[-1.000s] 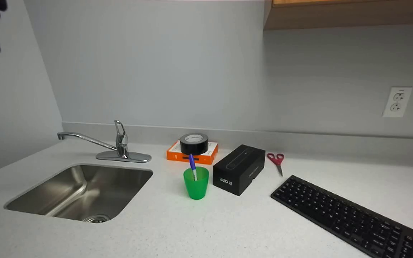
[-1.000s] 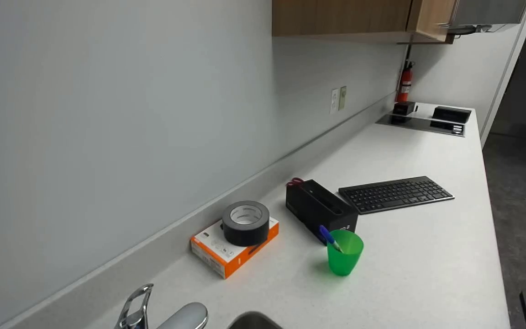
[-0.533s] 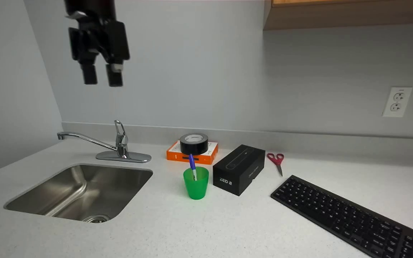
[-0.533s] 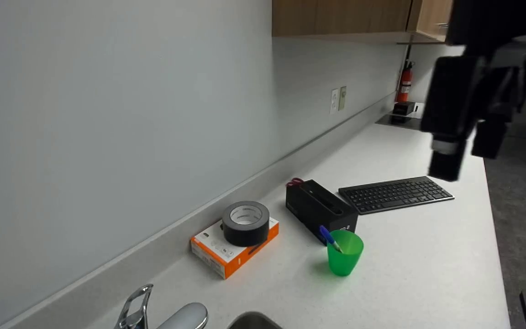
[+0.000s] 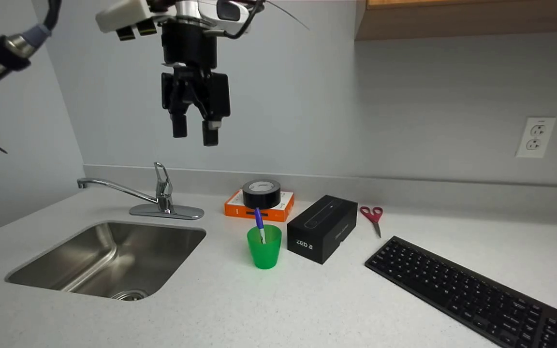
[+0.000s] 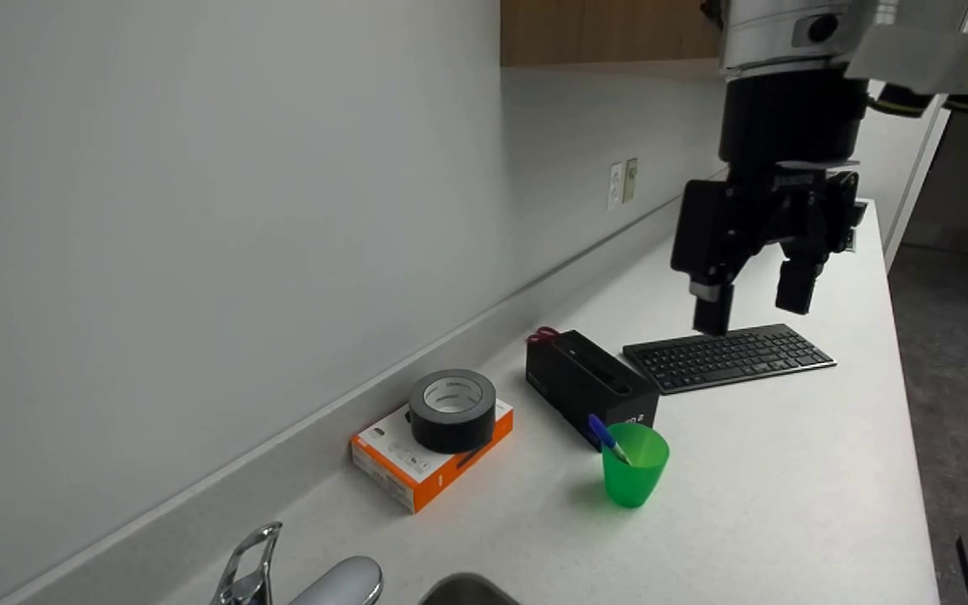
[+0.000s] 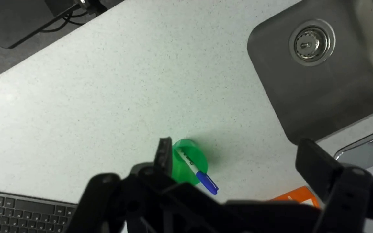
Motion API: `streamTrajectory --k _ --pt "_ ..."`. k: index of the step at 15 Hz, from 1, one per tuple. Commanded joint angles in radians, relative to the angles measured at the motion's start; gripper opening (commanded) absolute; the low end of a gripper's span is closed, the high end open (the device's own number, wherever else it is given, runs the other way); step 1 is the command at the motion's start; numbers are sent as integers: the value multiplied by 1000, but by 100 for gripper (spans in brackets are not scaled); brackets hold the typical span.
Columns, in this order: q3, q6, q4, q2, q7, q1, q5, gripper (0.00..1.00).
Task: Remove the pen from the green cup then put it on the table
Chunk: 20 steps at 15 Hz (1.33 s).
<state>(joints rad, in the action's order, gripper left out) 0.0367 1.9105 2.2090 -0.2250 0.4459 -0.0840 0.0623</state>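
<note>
The pen (image 5: pixel 260 223), with a blue cap end up and a whitish barrel, leans tilted inside the green cup (image 5: pixel 265 254). The cup stands upright on the off-white speckled table (image 5: pixel 240 309). Pen (image 6: pixel 605 435) and cup (image 6: pixel 637 477) also show in an exterior view. My gripper (image 5: pixel 195 135) is open and empty, pointing down, high above the table and apart from the cup; it also shows in an exterior view (image 6: pixel 754 304). In the wrist view, the pen (image 7: pixel 197 171) lies between the open fingers (image 7: pixel 235 150), close to the left finger, which hides part of the cup (image 7: pixel 201 158).
A black box (image 5: pixel 322 229) stands right beside the cup. Behind are an orange-white box (image 5: pixel 240 210) with a black tape roll (image 5: pixel 261 197) on it, red scissors (image 5: pixel 373 216) and a keyboard (image 5: pixel 467 290). A steel sink (image 5: pixel 128 261) with a faucet (image 5: pixel 163 198) is at the left.
The arm has come into view in both exterior views. Over the last half second the gripper has moved further over the table, nearer the cup. The pen and cup have not moved.
</note>
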Motion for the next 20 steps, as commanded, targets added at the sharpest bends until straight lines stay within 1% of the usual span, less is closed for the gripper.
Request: streamTrajectory --k 1,3,4,5,7,11,14,16,17,18,20 --pt "-8 -2 -4 0 2 9 -2 100" --pt "-7 -2 -6 0 2 9 -2 100" --pt "0 59 6 6 28 7 -20 100" --pt "3 91 7 22 20 5 -46 100" --pt "7 188 6 82 39 -3 -120 100" --pt "-8 337 -12 222 117 1 -239 100" --pt "-33 422 -31 323 166 18 -287 100" --pt "-52 448 -46 370 198 31 -304 100" --pt "-60 445 -49 372 207 37 -290 100" --pt "-63 433 -16 344 154 39 -263 100" --pt "-72 436 -31 368 164 44 -262 100"
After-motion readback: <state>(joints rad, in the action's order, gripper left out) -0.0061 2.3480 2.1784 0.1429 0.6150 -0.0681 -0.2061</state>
